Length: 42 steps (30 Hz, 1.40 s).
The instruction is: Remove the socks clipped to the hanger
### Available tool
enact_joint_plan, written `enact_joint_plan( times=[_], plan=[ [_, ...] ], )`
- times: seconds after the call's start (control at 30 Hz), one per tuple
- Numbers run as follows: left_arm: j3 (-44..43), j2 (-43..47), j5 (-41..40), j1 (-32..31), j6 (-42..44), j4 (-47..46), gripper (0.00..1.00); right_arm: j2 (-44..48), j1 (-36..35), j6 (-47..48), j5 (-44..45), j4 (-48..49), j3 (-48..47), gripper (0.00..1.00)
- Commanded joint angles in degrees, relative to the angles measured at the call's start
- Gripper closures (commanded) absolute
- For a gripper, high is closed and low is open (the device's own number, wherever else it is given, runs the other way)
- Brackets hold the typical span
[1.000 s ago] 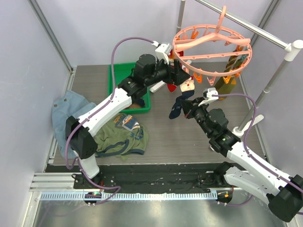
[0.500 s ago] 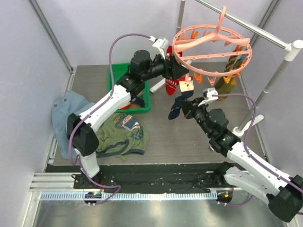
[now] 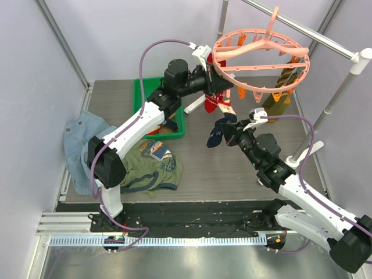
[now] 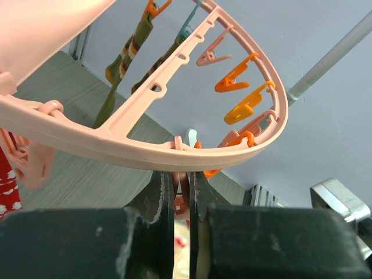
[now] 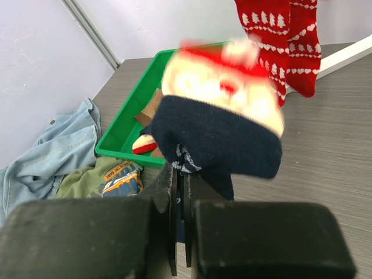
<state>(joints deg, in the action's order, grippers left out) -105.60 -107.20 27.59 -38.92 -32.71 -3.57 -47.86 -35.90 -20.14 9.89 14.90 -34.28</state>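
The salmon-pink hanger (image 3: pixel 256 87) hangs by its hook from the rail, its ring (image 4: pixel 145 154) filling the left wrist view. My left gripper (image 3: pixel 224 87) is under the ring's near-left edge, shut (image 4: pixel 181 177) on a small clip (image 4: pixel 181 187). Below that clip hangs a navy sock (image 3: pixel 216 132) with a cream-and-red top. My right gripper (image 3: pixel 231 133) is shut (image 5: pixel 182 174) on its navy part (image 5: pixel 215 145). The top is blurred, and I cannot tell whether the clip still holds it. Red patterned socks (image 5: pixel 285 40) hang beside it. Olive, orange-striped socks (image 3: pixel 279 99) hang at the far right.
A green tray (image 3: pixel 141 96) at the back left holds several socks. An olive T-shirt (image 3: pixel 148 165) and a pale blue denim garment (image 3: pixel 78 139) lie at the front left. The rail stand's upright (image 3: pixel 343 87) rises on the right, with purple cables looping over both arms.
My left gripper rose to the ring's edge and its jaws shut on a clip. The right gripper kept its hold on the navy sock and stayed in place.
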Motion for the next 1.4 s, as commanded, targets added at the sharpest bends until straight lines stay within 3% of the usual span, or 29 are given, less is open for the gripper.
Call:
enact_joint_plan(
  times=[0.0, 0.13, 0.17, 0.2, 0.23, 0.27, 0.37, 0.47, 0.63, 0.73, 0.87, 1.1, 1.37],
  plan=[
    [-3.47, -0.03, 0.0, 0.07, -0.16, -0.3, 1.0, 0.84, -0.22, -0.78, 0.39, 0.23, -3.24, 0.99],
    [-3.38, 0.15, -0.26, 0.07, 0.1, 1.28, 0.97, 1.27, -0.14, -0.86, 0.13, -2.5, -3.25, 0.99],
    [-3.12, 0.41, -0.43, 0.07, 0.28, 1.46, 0.89, 1.27, -0.22, -1.04, -0.22, -2.85, -3.07, 0.99],
    [-2.86, 0.67, -0.78, 0.07, 0.36, 1.73, 0.72, 1.36, -0.22, -1.21, -0.66, -3.03, -2.64, 0.99],
    [-2.33, 1.11, -1.14, 0.07, 0.63, 1.81, 0.64, 1.45, -0.14, -1.39, -1.01, -3.12, -2.46, 0.99],
    [-1.02, 1.98, -1.49, 0.07, 0.8, 1.82, 0.49, 1.36, -0.22, -1.48, -1.27, -3.12, -2.11, 0.99],
    [2.05, 3.92, -3.59, 0.16, 2.12, 2.34, 0.34, 1.01, -0.14, -2.09, -2.24, -3.55, -1.75, 0.99],
    [6.0, 7.6, -6.93, 0.51, 4.31, 3.4, 0.25, -0.22, -0.14, -2.45, -4.34, -3.91, -2.71, 0.99],
    [14.78, 17.09, -15.1, 3.67, 6.52, 9.72, 0.2, -7.58, -0.48, -2.8, -8.74, -5.14, -8.42, 0.99],
    [20.41, 23.93, -17.22, 5.78, 8.97, 11.83, 0.12, -11.19, -1.54, -2.97, -8.84, -3.83, -11.41, 0.99],
    [27.01, 32.56, -26.69, 6.13, 15.29, 17.62, 0.0, -21.1, -4.52, -2.1, -7.7, -2.85, -19.38, 0.99],
    [40.9, 48.12, -42.08, 6.22, 18.64, 18.95, 0.0, -39.99, -6.64, -1.92, -4.44, -1.36, -37.15, 0.99],
    [49.87, 58.67, -45.61, 6.13, 22.77, 21.42, 0.0, -63.65, -6.73, 0.71, 0.91, -5.57, -65.33, 0.91]
  ],
)
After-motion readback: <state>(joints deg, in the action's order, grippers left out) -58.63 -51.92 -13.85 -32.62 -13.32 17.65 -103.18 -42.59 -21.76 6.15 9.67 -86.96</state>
